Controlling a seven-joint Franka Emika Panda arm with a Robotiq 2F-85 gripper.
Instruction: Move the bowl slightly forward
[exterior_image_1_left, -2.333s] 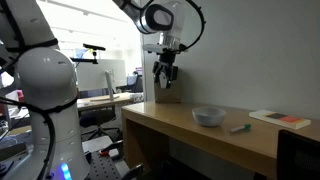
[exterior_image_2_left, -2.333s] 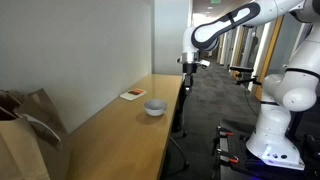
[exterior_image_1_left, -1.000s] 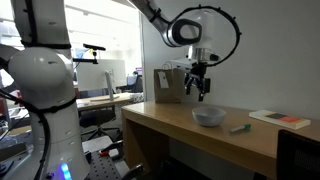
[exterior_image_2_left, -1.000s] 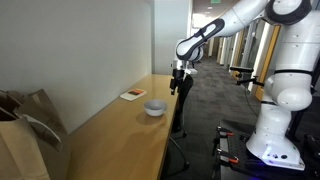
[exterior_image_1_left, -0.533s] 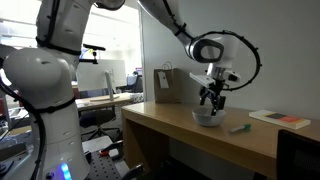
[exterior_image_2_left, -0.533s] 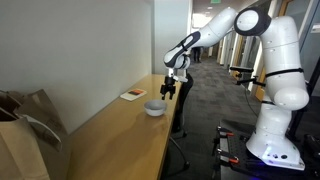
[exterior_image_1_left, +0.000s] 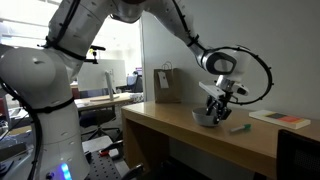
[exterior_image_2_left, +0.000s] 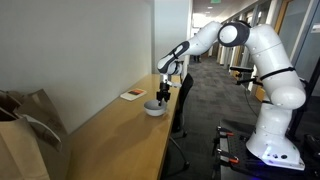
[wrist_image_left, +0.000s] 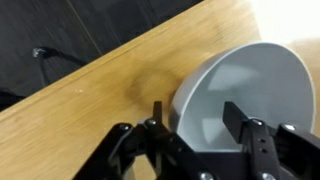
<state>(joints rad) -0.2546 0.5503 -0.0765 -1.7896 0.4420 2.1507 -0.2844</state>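
The small shallow grey-white round bowl (wrist_image_left: 258, 80) sits empty near the light wooden table's (wrist_image_left: 85, 115) edge, bare wood beside it. The gripper's (wrist_image_left: 194, 112) spread fingers (wrist_image_left: 236, 116) straddle its rim.

Bare counter (exterior_image_2_left: 112, 140) runs open from the bowl (exterior_image_2_left: 153, 109) to the paper bag (exterior_image_2_left: 25, 128) at one end. The wall (exterior_image_2_left: 80, 50) shuts the back edge; a flat slab (exterior_image_2_left: 133, 95) lies near it, a green pen (exterior_image_1_left: 239, 128) beside the bowl.
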